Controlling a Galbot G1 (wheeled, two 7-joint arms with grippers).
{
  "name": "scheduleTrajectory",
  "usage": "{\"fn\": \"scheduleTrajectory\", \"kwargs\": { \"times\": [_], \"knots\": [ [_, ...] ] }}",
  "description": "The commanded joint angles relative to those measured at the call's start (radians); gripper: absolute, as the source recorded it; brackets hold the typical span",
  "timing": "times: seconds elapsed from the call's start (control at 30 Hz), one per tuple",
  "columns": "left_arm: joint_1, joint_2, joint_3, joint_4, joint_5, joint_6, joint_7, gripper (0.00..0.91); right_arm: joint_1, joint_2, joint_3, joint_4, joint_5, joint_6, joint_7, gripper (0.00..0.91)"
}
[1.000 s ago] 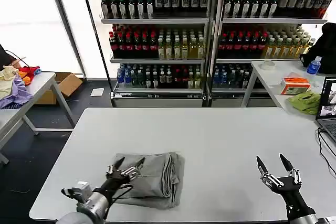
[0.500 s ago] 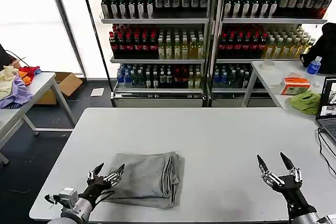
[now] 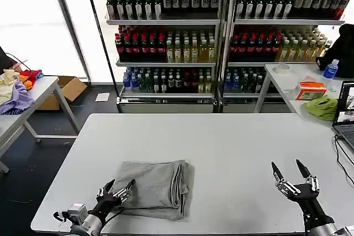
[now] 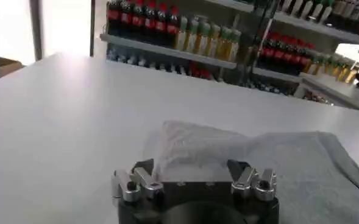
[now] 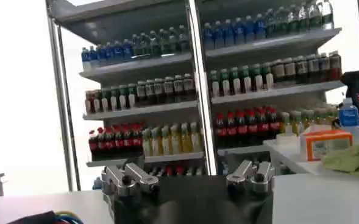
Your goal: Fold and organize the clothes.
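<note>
A light grey shirt (image 3: 156, 187) lies folded into a rough rectangle on the white table (image 3: 221, 136), near its front left. In the left wrist view the same folded shirt (image 4: 240, 149) sits just ahead of the jaws. My left gripper (image 3: 118, 187) is open at the shirt's near left corner, low over the table, with the shirt's edge between its fingers. Over at the front right edge of the table my right gripper (image 3: 291, 171) is raised with fingers spread, open and empty, well clear of the shirt.
A side table at the left holds a heap of purple, yellow and red garments (image 3: 16, 89). At the right, another table carries a lime-green cloth (image 3: 322, 106), an orange box (image 3: 311, 89) and a laptop (image 3: 345, 111). Bottle shelves (image 3: 221, 37) stand behind.
My left gripper has drawn back across the folded shirt toward the table's front left edge and stayed open. The shirt and the right gripper have not moved.
</note>
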Motion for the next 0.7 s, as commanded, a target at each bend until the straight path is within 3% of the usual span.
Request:
{"fn": "scheduleTrajectory", "kwargs": {
  "times": [0.03, 0.07, 0.1, 0.17, 0.2, 0.3, 0.7],
  "knots": [
    [0.002, -0.023, 0.003, 0.020, -0.004, 0.005, 0.006, 0.605, -0.002, 0.001, 0.006, 0.014, 0.004, -0.002, 0.000, 0.907],
    [0.004, -0.026, 0.003, 0.016, -0.005, 0.007, 0.006, 0.564, -0.002, 0.001, 0.006, 0.014, 0.004, -0.002, -0.001, 0.907],
    [0.005, -0.028, 0.006, 0.010, -0.006, 0.007, 0.004, 0.464, -0.002, 0.002, 0.006, 0.013, 0.004, -0.002, -0.001, 0.907],
    [0.007, -0.034, 0.011, -0.003, -0.005, 0.006, -0.002, 0.151, -0.001, 0.003, 0.004, 0.013, 0.004, -0.002, -0.001, 0.907],
    [0.007, -0.038, 0.014, -0.011, -0.005, 0.007, -0.003, 0.060, -0.001, 0.004, 0.003, 0.013, 0.004, -0.002, -0.001, 0.907],
    [0.005, -0.050, 0.022, -0.031, -0.005, 0.006, -0.013, 0.000, 0.000, 0.003, 0.003, 0.013, 0.004, -0.002, -0.001, 0.907],
    [-0.004, -0.102, -0.017, -0.053, -0.101, 0.017, -0.051, 0.000, 0.002, 0.001, 0.006, 0.012, 0.011, -0.001, 0.001, 0.907]
  ]
}}
